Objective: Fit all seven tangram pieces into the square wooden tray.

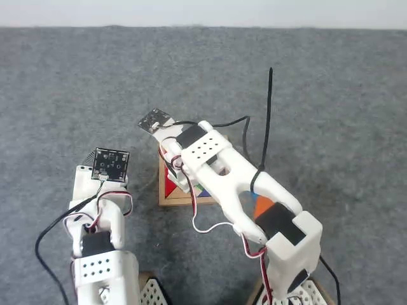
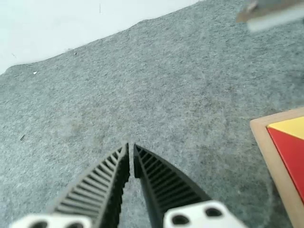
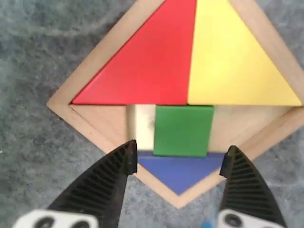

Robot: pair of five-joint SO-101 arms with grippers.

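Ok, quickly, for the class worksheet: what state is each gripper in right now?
Left gripper: closed, holding nothing.
Right gripper: open, empty, over the wooden tray.

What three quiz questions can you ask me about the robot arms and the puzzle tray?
1. True or false: the right gripper is open above the wooden tray.
2. Which piece lies between the blue triangle on one side and the red triangle and yellow triangle on the other?
A. green square
B. orange circle
C. purple star
3. Fill the gap: the left gripper is ___ over the grey mat.

Key: 1 true; 2 A; 3 shut.
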